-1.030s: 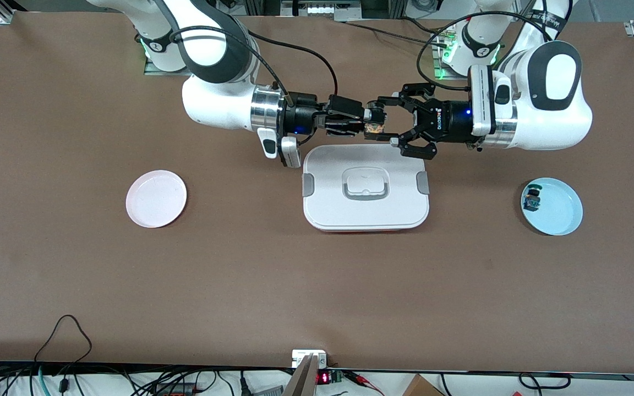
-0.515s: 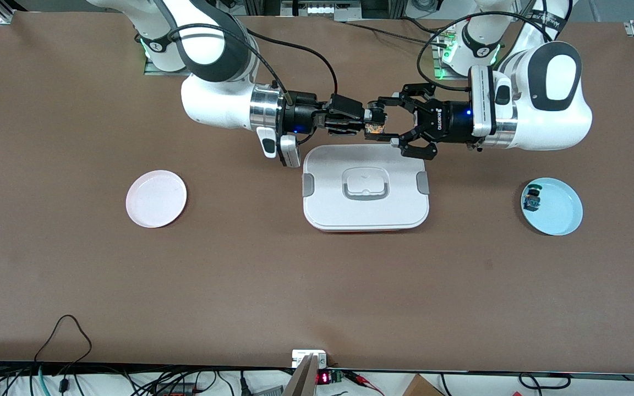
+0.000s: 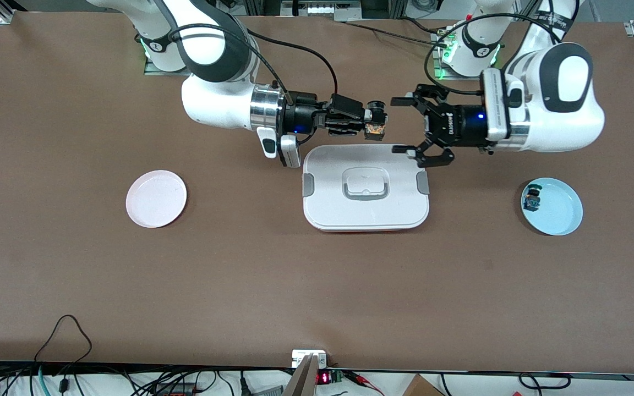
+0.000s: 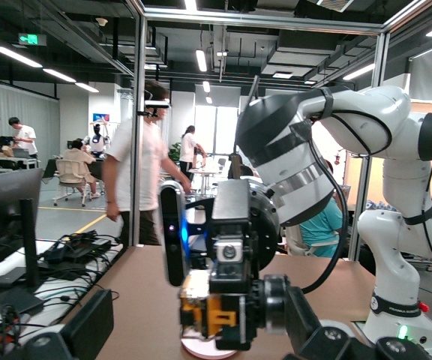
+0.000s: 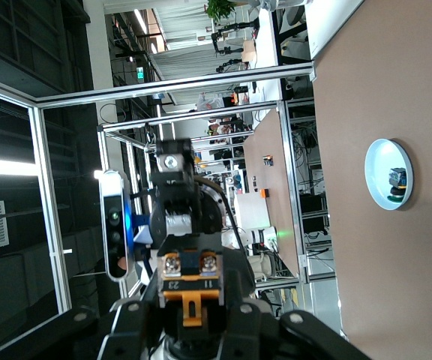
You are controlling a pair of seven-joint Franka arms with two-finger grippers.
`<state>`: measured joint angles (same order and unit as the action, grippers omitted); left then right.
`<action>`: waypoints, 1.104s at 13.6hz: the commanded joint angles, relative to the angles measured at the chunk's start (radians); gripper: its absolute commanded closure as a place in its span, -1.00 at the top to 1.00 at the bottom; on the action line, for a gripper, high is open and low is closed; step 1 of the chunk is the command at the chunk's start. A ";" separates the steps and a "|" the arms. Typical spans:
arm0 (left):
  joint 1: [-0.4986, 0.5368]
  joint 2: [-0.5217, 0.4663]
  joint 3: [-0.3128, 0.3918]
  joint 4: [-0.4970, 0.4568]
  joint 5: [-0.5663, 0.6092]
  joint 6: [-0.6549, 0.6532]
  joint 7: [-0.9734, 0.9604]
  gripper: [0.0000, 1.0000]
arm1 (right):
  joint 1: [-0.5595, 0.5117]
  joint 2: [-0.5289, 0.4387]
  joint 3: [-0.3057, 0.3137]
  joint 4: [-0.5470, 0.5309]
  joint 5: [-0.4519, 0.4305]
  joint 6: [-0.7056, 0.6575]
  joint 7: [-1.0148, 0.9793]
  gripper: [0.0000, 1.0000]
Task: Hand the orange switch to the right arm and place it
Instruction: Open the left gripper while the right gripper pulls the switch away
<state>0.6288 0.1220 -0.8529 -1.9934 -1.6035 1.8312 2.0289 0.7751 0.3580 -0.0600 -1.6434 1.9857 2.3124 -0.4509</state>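
Brown matte tabletop [image 3: 317,286] fills the front view, with both white arms' bases along its 12 o'clock edge. At its centre lies a flat white rectangular lidded container with grey side clips [image 3: 366,188]. Toward the right arm's end of the table, at 9 o'clock from the container, sits a round pale pink plate [image 3: 156,198]. Toward the left arm's end, at 3 o'clock from the container, sits a round light blue plate [image 3: 553,208] with a small dark part [image 3: 531,199] near its rim. Over the table just at 12 o'clock of the container, the right gripper [image 3: 375,118], slim and black, is clamped on the tiny stubby black-and-orange switch [image 3: 375,128]. The left gripper [image 3: 405,125], a wide black claw, hangs at 3 o'clock from the switch with its jaws spread wide, apart from the switch.

Glass-walled lab space with people and desks backs the left wrist view. There the right gripper [image 4: 223,319] faces the camera, pinching the switch [image 4: 199,313], orange and black, at 6 o'clock in the picture; the left gripper's own fingers [image 4: 88,326] stand wide at the lower corners.

Metal framing and the tabletop on edge fill the right wrist view. The switch [image 5: 190,285] sits squeezed between the right gripper's fingers [image 5: 231,300]. The blue plate [image 5: 388,174] shows at 3 o'clock.
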 commanded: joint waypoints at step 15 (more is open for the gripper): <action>0.404 0.349 0.073 0.579 0.850 -0.260 0.074 1.00 | -0.131 -0.024 -0.004 -0.009 -0.195 -0.169 -0.023 -0.97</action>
<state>1.0422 0.4325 -0.8149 -1.5049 -0.8032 1.5989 2.0745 0.6866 0.3498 -0.0711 -1.6425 1.8328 2.2052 -0.4649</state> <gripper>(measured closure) 0.000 0.665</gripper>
